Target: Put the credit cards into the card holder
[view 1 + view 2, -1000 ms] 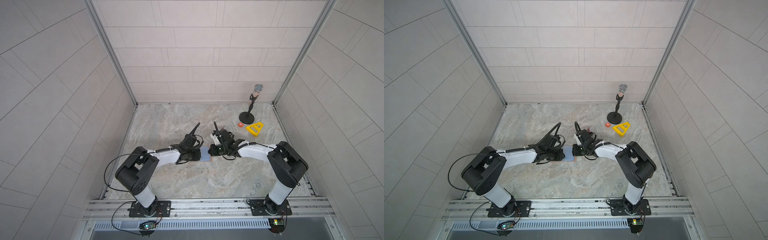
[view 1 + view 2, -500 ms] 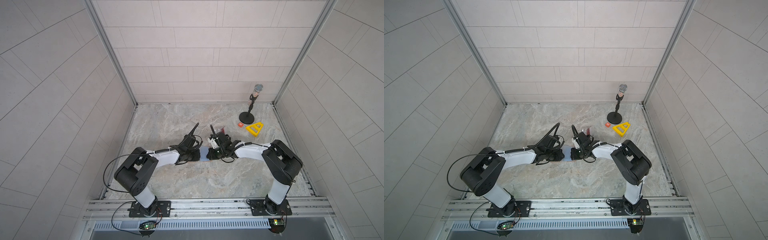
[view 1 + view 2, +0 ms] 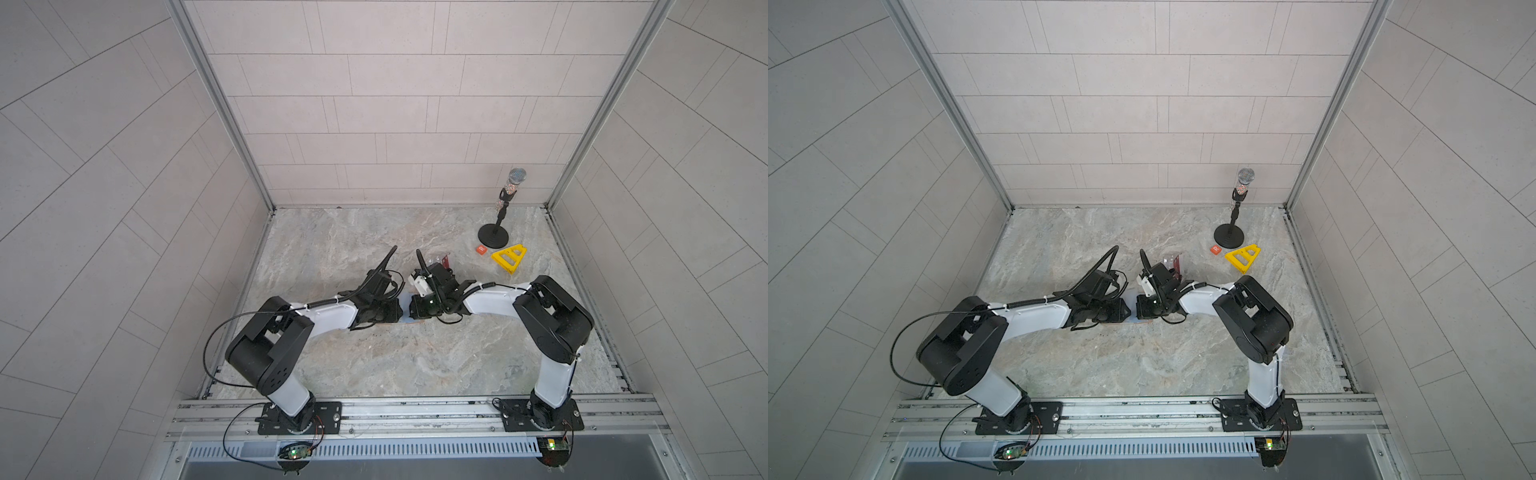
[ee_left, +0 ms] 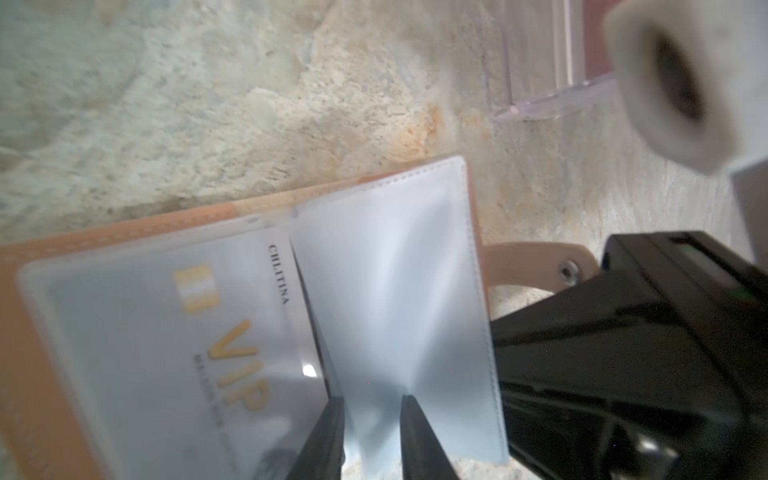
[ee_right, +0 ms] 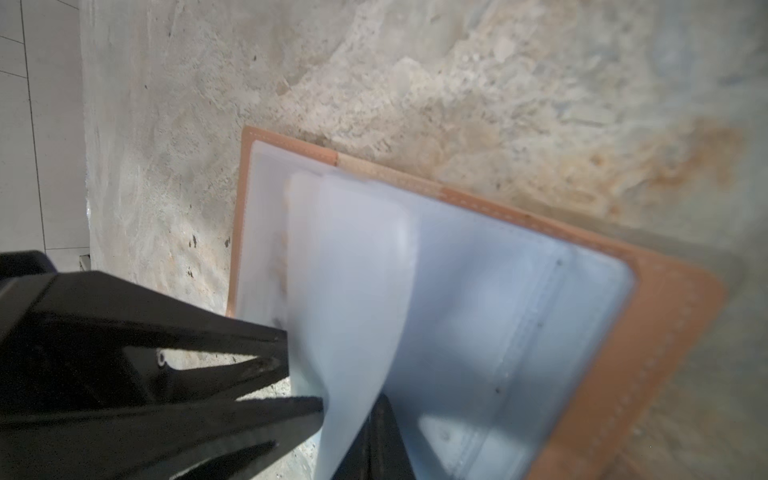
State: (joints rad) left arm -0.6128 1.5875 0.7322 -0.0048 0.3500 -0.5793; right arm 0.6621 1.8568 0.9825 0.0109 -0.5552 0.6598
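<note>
- Two grippers meet at mid-table over the card holder (image 4: 199, 218). It lies open and flat on the marble, between the arms in both top views.
- One card is already in: the pale lilac card (image 4: 166, 332), printed VIP, sits inside a clear pocket on the half nearer the left arm.
- Right gripper (image 5: 305, 378): jaws together, clamped on the clear sleeve leaf (image 5: 353, 270) at its outer edge, on the snap tab (image 4: 536, 266) side. The leaf is raised and bowed up off the leather.
- Left gripper (image 4: 372, 415): jaws apart, one finger on each side of an adjoining edge of the same leaf. A gap shows beside the plastic, so judged not pinching.
- Key relation: the holder's long axis runs arm to arm. The leaf hinges at the middle fold, with its free edge toward the right arm. Which edge is the pocket mouth cannot be told.
- Dark red card (image 3: 1177, 263) stands in the clear plastic box (image 4: 536, 62), just behind the right gripper on the side away from the bases. The right arm is nearer to it, but it is busy holding the leaf.
- Judgement: the left arm is the free one, and would have to reach past the right wrist to fetch. Other cards not made out.
</note>
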